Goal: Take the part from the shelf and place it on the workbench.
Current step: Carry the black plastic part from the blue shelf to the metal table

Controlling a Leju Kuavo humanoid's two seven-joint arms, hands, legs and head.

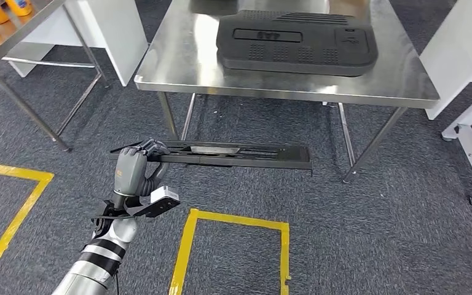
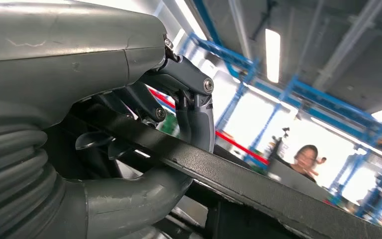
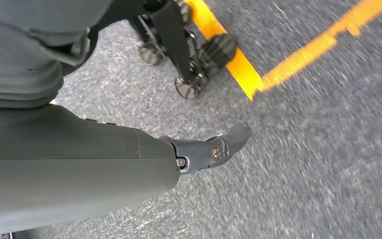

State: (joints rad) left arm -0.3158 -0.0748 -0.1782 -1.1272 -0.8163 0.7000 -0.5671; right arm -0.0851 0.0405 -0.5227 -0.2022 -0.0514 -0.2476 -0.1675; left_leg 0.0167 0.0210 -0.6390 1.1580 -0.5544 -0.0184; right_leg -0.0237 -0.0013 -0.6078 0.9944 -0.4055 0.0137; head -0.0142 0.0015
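Left hand [image 1: 136, 166] fingers [image 1: 150, 146] wrapped over one end of the long black slotted part [image 1: 233, 155], remainder cantilevered beyond, short of the steel tabletop [image 1: 178, 67]. Looks stiff, light, prone to sagging; mid-length hold steadier. Right hand [image 3: 129, 164] fingers: over the carpet, holding nothing.

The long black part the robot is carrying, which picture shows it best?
The head view. There the whole long black part shows, level in front of the steel workbench, with the left hand holding one end. The left wrist view gives a close slice of it under the fingers.
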